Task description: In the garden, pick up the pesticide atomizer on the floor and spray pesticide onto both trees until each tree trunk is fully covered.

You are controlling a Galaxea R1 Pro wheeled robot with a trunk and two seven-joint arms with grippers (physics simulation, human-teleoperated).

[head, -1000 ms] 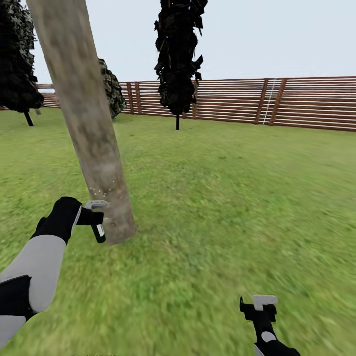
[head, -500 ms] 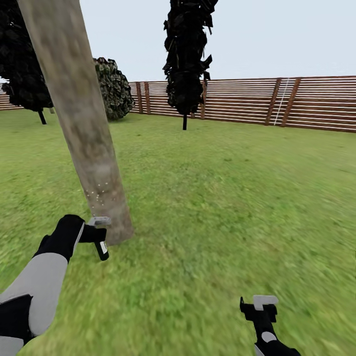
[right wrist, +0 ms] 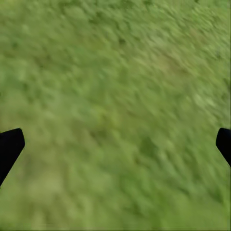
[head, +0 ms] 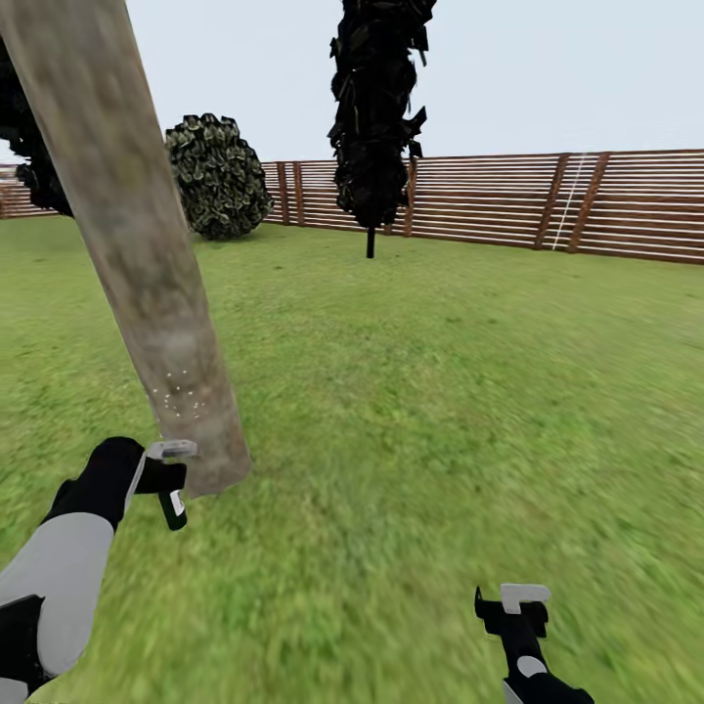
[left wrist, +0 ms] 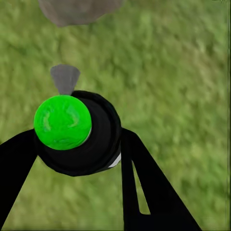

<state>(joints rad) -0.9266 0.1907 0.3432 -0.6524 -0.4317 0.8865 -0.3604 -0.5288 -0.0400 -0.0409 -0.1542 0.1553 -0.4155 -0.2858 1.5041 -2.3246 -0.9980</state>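
- No brand, label or writing is readable anywhere I can see.
- I count one thick tree trunk [head: 137, 244], mottled grey-tan, leaning across my head view; it is my landmark.
- My left gripper [head: 168, 479] sits just beside the trunk's base, its fingers pinched on the pesticide atomizer [left wrist: 77, 132], a black body with a bright green round cap and a grey nozzle.
- One faint cluster of white pesticide specks [head: 179, 399] lies on the trunk just above that gripper.
- My right gripper [head: 513, 606] hangs well apart from the trunk over the grass floor [head: 440, 411], its fingers [right wrist: 10, 147] spread wide with only grass between them.
- Beyond the trunk I count two dark trees [head: 376, 117], one round bush [head: 217, 176], and one slatted wooden fence [head: 548, 200].
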